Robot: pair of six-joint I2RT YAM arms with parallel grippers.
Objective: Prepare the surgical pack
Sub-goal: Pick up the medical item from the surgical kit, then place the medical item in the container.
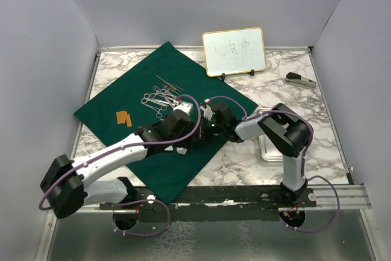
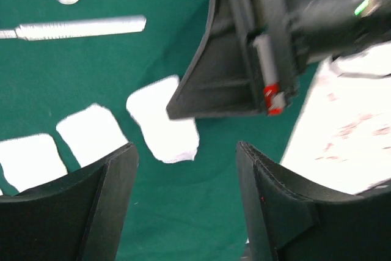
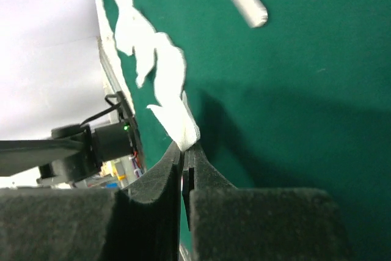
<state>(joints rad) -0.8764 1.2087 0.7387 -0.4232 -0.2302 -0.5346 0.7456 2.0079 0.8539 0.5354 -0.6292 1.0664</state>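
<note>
The dark green cloth [image 1: 128, 105] lies spread over the left of the marble table, with silver scissor-like instruments [image 1: 161, 96] on its far part. In the left wrist view my left gripper [image 2: 183, 148] is open over bare cloth, nothing between its fingers. Three white gauze squares [image 2: 164, 120] lie in a row just beyond it. My right gripper [image 3: 186, 146] is shut on the corner of a gauze square [image 3: 177, 120], lifting it off the cloth. Both grippers meet near the cloth's middle. The steel tray [image 1: 267, 151] is partly hidden under the right arm.
A gold-framed whiteboard [image 1: 234, 51] stands at the back. A grey stapler-like object [image 1: 299, 79] lies at the far right. Two small orange pieces [image 1: 124, 117] rest on the cloth's left side. A flat metal handle [image 2: 79, 27] lies beyond the gauze.
</note>
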